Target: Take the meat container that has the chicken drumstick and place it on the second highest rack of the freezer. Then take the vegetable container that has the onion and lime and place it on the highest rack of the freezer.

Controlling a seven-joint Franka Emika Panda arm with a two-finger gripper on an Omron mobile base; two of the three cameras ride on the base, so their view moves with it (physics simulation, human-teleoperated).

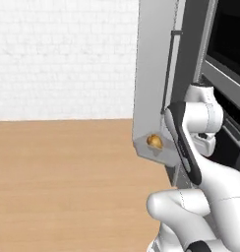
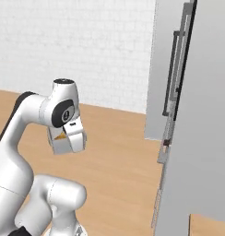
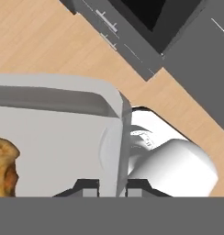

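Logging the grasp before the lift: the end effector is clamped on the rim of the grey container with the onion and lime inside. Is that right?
Not quite. The end effector is clamped on the rim of the grey container, but the hand view shows golden-brown meat, the chicken drumstick, inside, not an onion and lime. The left base view also shows a golden-brown lump in it.

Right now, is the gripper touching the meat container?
Touching. In the hand view the gripper has one fingertip on each side of the meat container's rim wall, closed against it.

Kitchen: tall grey freezer (image 2: 197, 115), wood floor (image 1: 63, 182).
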